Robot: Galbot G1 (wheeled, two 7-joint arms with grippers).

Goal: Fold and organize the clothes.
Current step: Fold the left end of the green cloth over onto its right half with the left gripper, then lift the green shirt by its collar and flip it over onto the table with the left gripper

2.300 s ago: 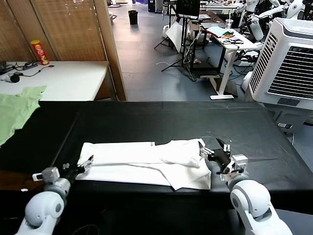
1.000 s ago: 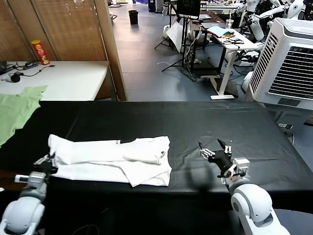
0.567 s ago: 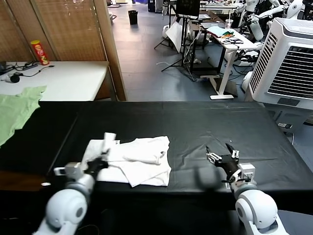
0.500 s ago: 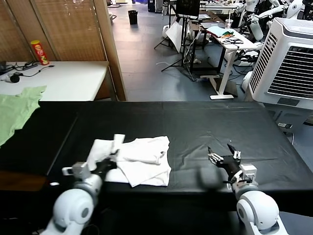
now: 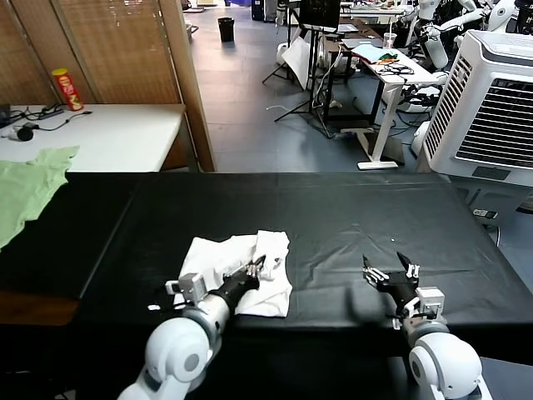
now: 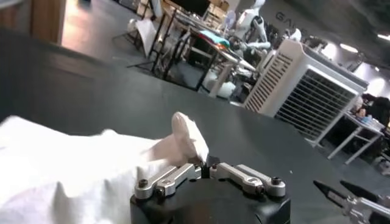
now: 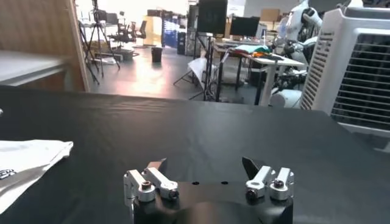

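You have a soft, matt white cotton T-shirt (image 5: 237, 271), creased and bunched. It lies on a bench (image 5: 350, 212) covered in matt black cloth, faintly wrinkled. The left claw (image 5: 258, 267) has black fingers on dull silvery metal links; its arm shell is smooth, glossy white plastic. The right claw (image 5: 391, 273) matches.

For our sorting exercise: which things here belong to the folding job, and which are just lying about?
Job:
- white T-shirt
- left gripper, shut on it
- right gripper, open over the black table

Lying about:
- light green garment
- red can
- white cooler
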